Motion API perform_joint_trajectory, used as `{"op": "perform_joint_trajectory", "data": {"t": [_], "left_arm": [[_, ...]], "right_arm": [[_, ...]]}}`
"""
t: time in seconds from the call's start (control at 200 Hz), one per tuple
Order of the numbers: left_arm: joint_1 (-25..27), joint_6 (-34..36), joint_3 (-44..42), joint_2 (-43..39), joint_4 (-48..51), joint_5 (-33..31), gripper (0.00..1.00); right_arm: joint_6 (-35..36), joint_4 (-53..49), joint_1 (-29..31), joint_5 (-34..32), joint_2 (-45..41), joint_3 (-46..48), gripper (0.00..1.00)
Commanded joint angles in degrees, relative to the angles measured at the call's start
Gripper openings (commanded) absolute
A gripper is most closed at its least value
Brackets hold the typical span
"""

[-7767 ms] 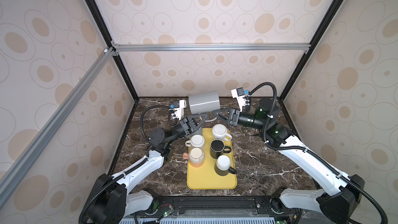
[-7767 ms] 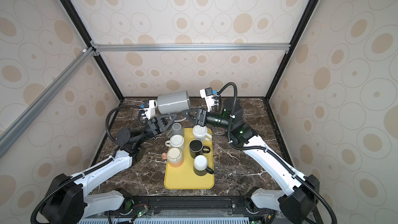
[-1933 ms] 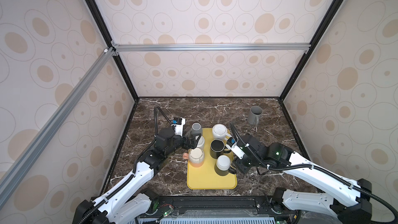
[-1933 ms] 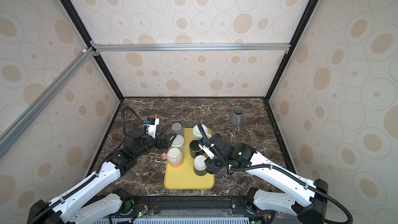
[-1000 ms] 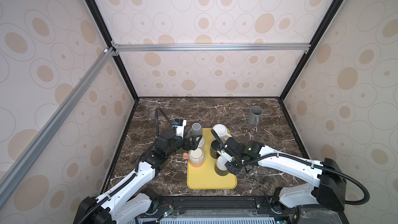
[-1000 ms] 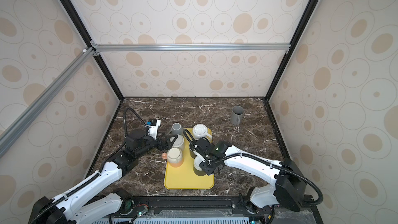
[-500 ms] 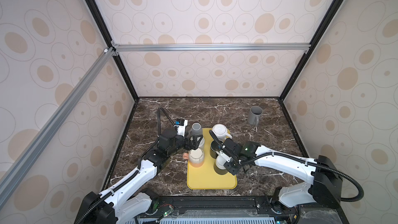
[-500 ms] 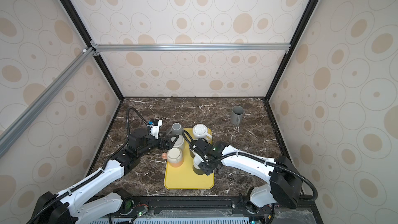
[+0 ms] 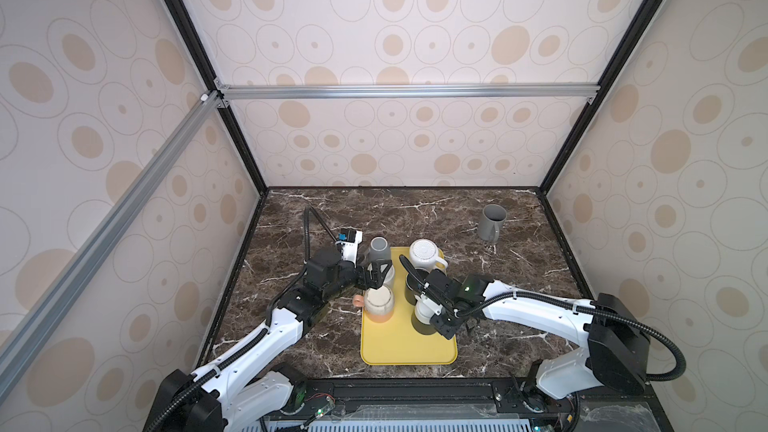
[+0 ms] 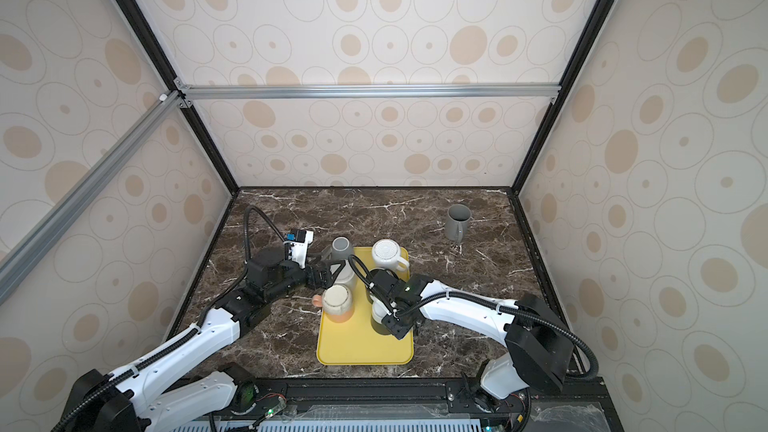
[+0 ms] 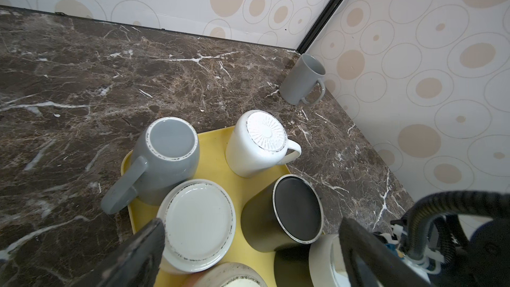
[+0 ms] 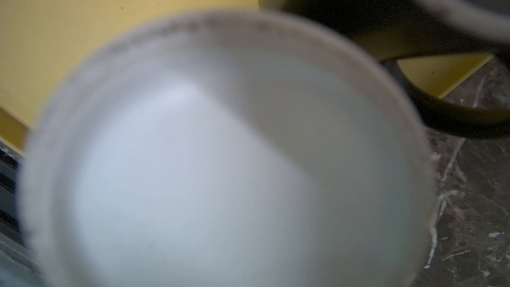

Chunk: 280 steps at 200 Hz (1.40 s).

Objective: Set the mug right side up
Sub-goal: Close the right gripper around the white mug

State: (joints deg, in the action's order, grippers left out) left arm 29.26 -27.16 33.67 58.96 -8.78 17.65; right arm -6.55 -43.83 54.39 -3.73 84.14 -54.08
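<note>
Table (image 9: 415, 209): dark brown marble, white veins, flat polished top.
Tray (image 9: 399, 353): matte yellow rectangle with rounded corners and a low lip, lying mid-table.
Left gripper (image 9: 379, 275): my jaws stand wide apart and hold nothing, either side of the flat-based white mug (image 11: 198, 219), which has a smooth glazed disc base.
Right gripper (image 9: 431, 307): low over the tray's right half, right on the two-tone mug (image 9: 422, 320). I cannot tell whether my jaws pinch it.
Two-tone mug: upside down on the tray, just in front of the black mug (image 11: 295, 211). Pale round base up, dark body below. My right wrist view is mostly filled by a blurred white disc.
Black mug: matte, inverted.
Grey mug (image 11: 168, 144): glossy, inverted, on the tray's far left corner.
Ribbed white mug (image 11: 265, 133): inverted, sunburst-grooved base.
Speckled mug (image 9: 378, 303): peach lower body, inverted.
Tall grey mug (image 9: 491, 222): upright cylinder, far right of the table, well apart from the tray.
</note>
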Motion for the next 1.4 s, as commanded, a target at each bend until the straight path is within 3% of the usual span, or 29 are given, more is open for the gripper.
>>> {"op": "perform_joint_trajectory", "data": {"t": [0.0,0.685,0.825,0.96,1.025,1.266,1.396], "left_arm": [[0.0,-0.1,0.2,0.6,-1.8,0.8,0.99],[0.0,-0.4,0.2,1.0,-2.2,1.4,0.99],[0.0,-0.3,0.2,0.4,-1.8,1.3,0.99],[0.0,-0.3,0.1,-0.6,-1.3,1.2,0.99],[0.0,-0.3,0.2,-1.3,-0.6,1.1,0.99],[0.0,0.8,2.6,-5.1,3.5,-2.3,0.99],[0.0,0.7,4.6,-6.9,3.4,-3.9,0.98]], "right_arm": [[0.1,1.4,0.3,-1.6,0.6,0.8,0.37],[-0.7,1.8,0.1,-1.8,0.6,1.4,0.21],[-1.6,1.0,0.1,-2.1,-1.4,1.4,0.14],[-2.3,0.2,0.2,-0.6,-3.2,1.4,0.00],[-3.2,-0.8,0.4,0.7,-4.1,1.1,0.00],[-8.2,-9.8,3.7,-0.7,-13.5,-5.0,0.00],[-10.1,-8.4,3.7,-3.9,-19.4,-11.0,0.00]]}}
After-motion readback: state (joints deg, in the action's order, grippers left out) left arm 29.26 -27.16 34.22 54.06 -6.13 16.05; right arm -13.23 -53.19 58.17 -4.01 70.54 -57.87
